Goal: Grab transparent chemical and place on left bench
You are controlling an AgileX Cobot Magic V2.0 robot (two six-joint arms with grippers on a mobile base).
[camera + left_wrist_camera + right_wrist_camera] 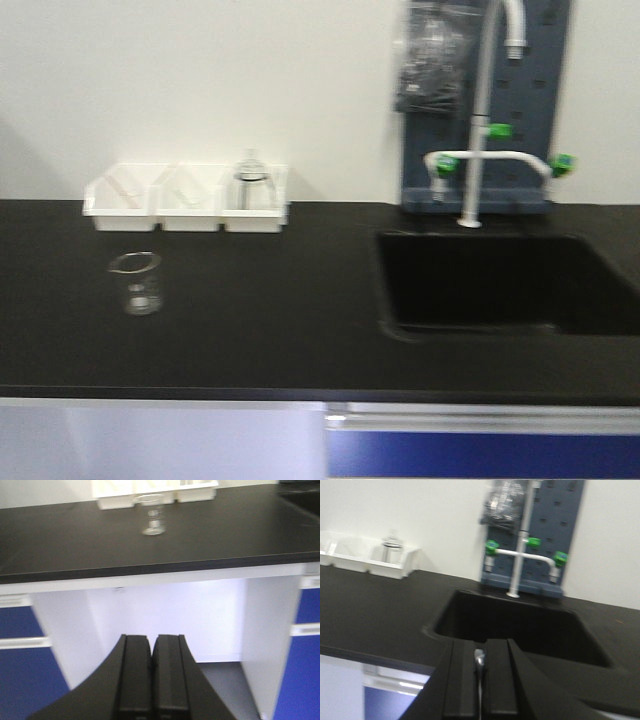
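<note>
- Front-facing view: the glass beaker (135,283) stands upright and alone on the black tabletop (280,340), well to the left of the sink (500,285). The white trays (185,200) are also left of the sink, back against the wall. With nothing touching it, the beaker seems easy to close on from either side. Neither hand shows here.
- Left wrist view: the left hand (151,680) has its fingers pressed together and holds nothing. It hangs higher than the tabletop's front edge, with the open space under it in view. The beaker (151,515) sits straight ahead and lower down, so this hand looks lined up for the approach. It would need to come down and spread first.
- Right wrist view: the right hand (480,680) points at the sink (520,625), its fingers drawn close with only a thin slit between them. I cannot identify a small shiny bit in that slit. The beaker is out of this view, so this hand is probably just parked.
</note>
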